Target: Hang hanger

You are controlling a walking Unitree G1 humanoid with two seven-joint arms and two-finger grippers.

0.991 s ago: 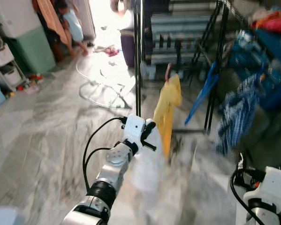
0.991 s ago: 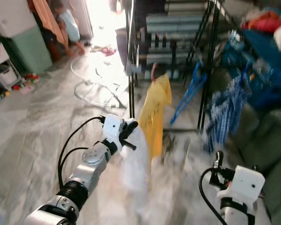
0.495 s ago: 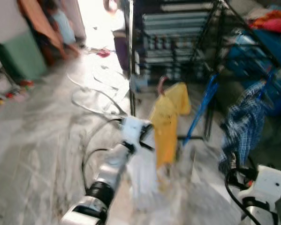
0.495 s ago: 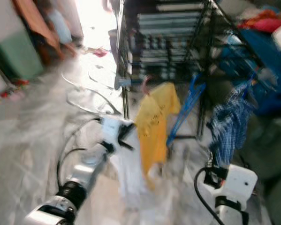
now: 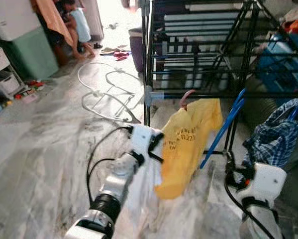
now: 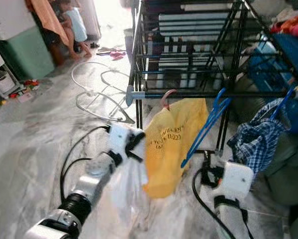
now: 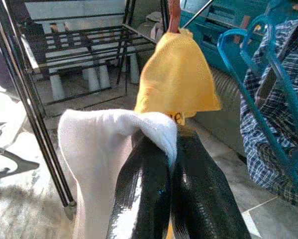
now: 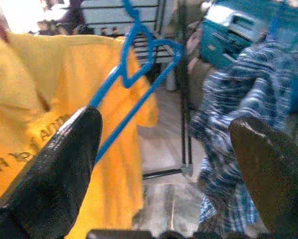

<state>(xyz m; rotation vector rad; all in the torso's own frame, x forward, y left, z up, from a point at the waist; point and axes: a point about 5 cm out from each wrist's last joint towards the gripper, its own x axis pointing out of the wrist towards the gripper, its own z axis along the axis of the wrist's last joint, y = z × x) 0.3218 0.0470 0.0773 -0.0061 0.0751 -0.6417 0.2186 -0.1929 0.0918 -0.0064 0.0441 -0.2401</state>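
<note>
left eye view: the camera has swung closer to the drying rack point(image 5: 198, 89) and the blur has cleared; the left end effector point(image 5: 156, 147) carries a white cloth point(image 5: 144, 184) beside the yellow shirt point(image 5: 188, 144), so hanging looks close.
right eye view: blue hanger point(image 6: 206, 127) leans on the rack rail, near the right end effector point(image 6: 208, 172).
left wrist view: fingers point(image 7: 144, 194) pinched together on the cloth.
right wrist view: fingers point(image 8: 54, 164) spread wide, holding nothing.

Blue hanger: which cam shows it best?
Right eye view: the blue hanger shows whole, hooked on the black rack between the yellow shirt and the checked shirt. The left eye view shows it too. The right wrist view is closest but blurred; the left wrist view crops it.
</note>
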